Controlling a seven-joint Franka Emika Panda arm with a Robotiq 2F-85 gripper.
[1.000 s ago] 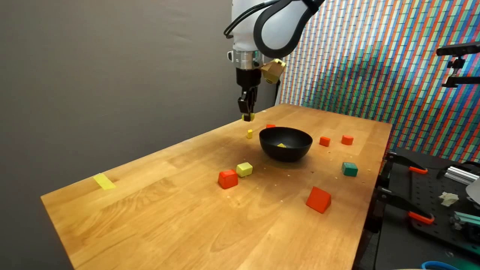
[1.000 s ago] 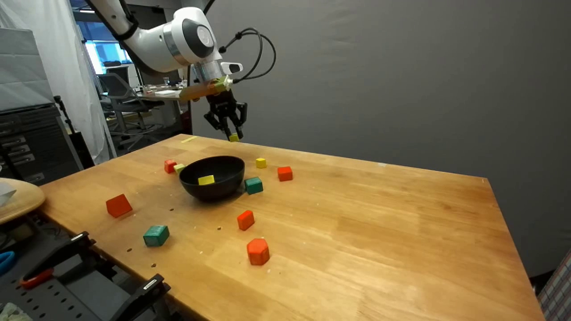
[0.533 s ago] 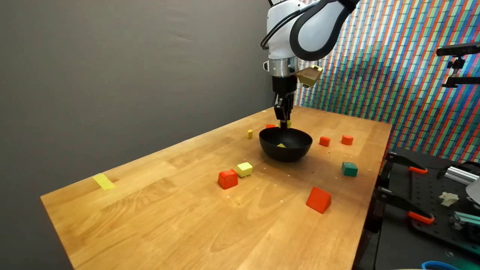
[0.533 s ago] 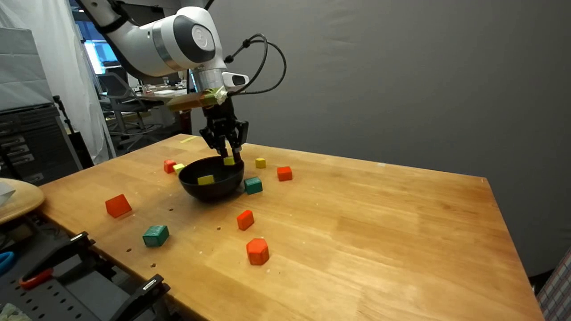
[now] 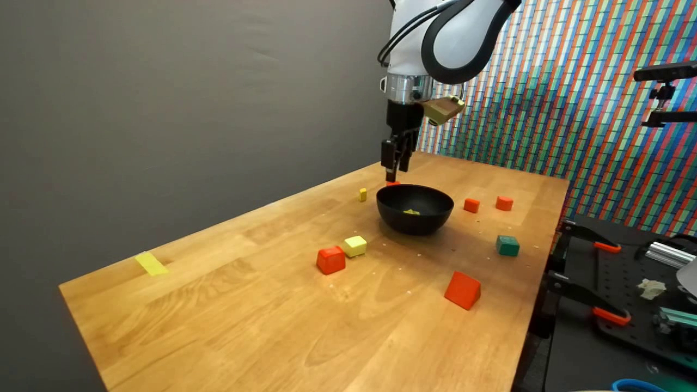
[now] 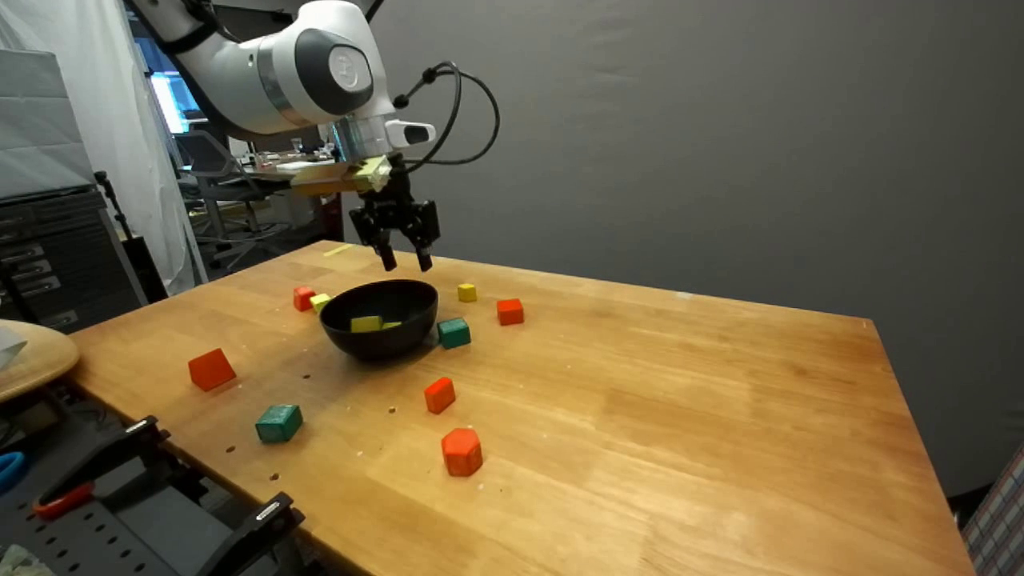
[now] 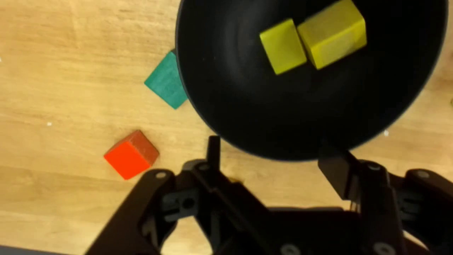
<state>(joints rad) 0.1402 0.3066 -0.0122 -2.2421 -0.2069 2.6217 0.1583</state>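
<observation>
My gripper (image 6: 408, 266) hangs above the far rim of a black bowl (image 7: 247, 106), fingers spread and holding nothing. In the wrist view the bowl fills the upper part beyond the fingertips, one fingertip overlapping its rim. Inside lie a small yellow block (image 7: 283, 46) and a longer yellow block (image 7: 332, 33), side by side. Against the bowl's outside sits a green block (image 7: 166, 82), partly covered by the rim. A red block (image 7: 128, 158) lies a little apart from it. Behind the bowl stands another small yellow block (image 6: 467, 293), mostly hidden by a finger in the wrist view.
Around the bowl are a pale yellow block (image 5: 355, 246) beside a red block (image 5: 331, 260), a red wedge (image 5: 463, 290), a second green block (image 5: 507, 245), an orange-red block (image 6: 440, 394) and a hexagonal one (image 6: 462, 452). A grey wall (image 5: 218, 109) runs along the table's far edge.
The gripper moved over the bowl with a yellow block, opened, and rose back toward the far rim. That block now lies in the bowl beside the other yellow one.
</observation>
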